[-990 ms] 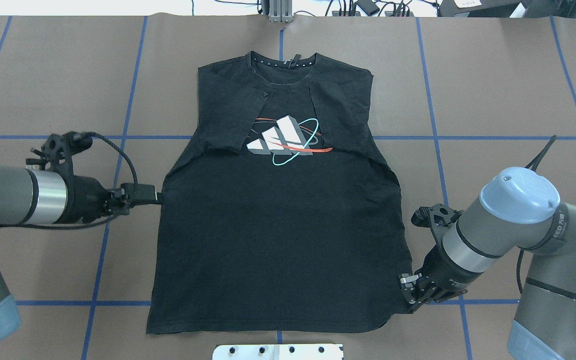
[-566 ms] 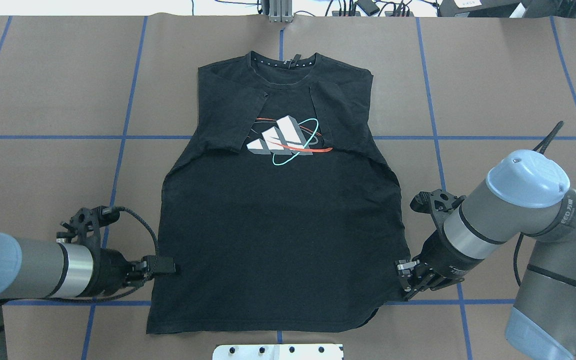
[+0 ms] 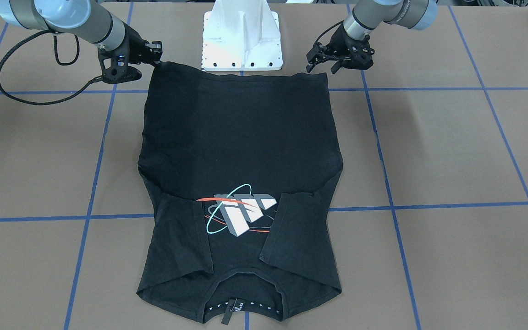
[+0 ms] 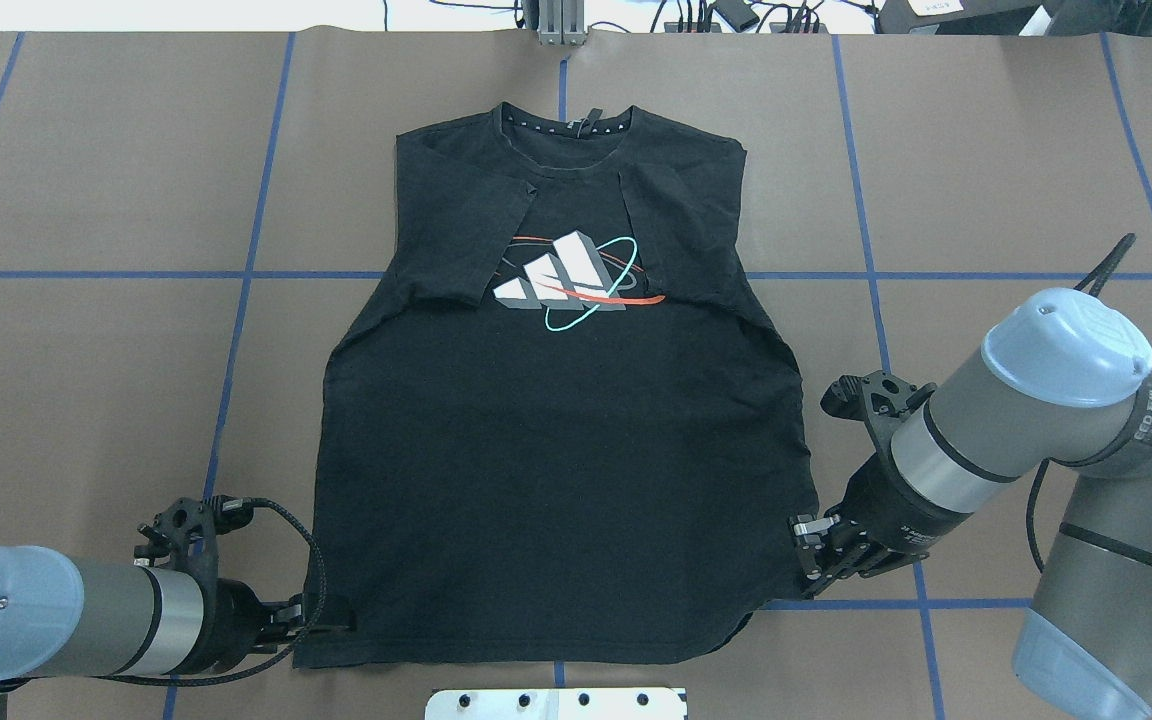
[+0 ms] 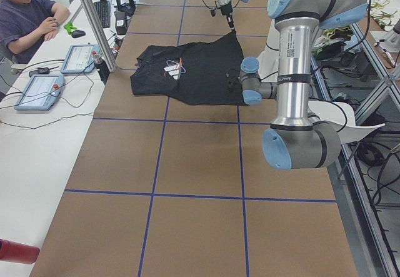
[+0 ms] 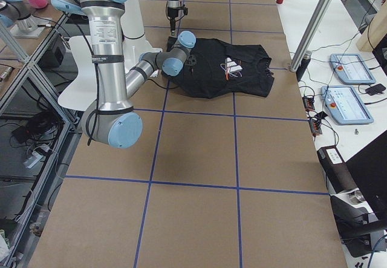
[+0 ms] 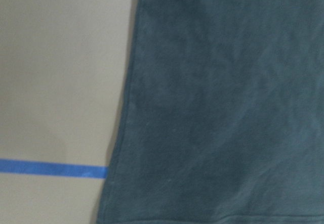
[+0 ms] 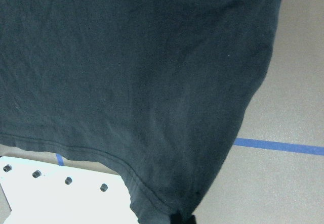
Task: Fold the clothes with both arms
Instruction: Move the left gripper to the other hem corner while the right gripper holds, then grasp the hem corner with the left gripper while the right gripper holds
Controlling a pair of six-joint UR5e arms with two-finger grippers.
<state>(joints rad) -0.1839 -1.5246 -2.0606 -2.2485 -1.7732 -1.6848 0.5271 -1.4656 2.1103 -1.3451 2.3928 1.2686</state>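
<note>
Where the T-shirt (image 4: 556, 480) lies: flat and face up in the middle of the worktop (image 4: 86, 400), with its collar (image 4: 566, 125) at the side away from the robot and its hem next to the robot's white mount (image 3: 242, 41).
Sleeves (image 4: 466, 240): both are folded inward over the chest, one on each side of the print, and each covers a little of the print's outer edge.
Print (image 4: 571, 280): white-grey blocks ringed by a red-orange and a teal ellipse show between the two sleeves.
Right end effector (image 4: 814, 578): it is clamped on the hem corner at the robot's right. That corner is raised off the worktop and the cloth peaks up to the fingers. The right wrist view shows the black cloth spreading away from the pinch.
Left end effector (image 4: 341, 628): it is at the hem corner on the robot's left. The front-facing view shows its fingers spread apart with nothing between them. They do not touch the cloth. The left wrist view shows the shirt's side edge lying flat.
Worktop surface: a brown covering is marked into squares by blue tape lines (image 4: 236, 350).
Person (image 5: 28, 14): seated at a white desk beside the worktop, in the left side view.
</note>
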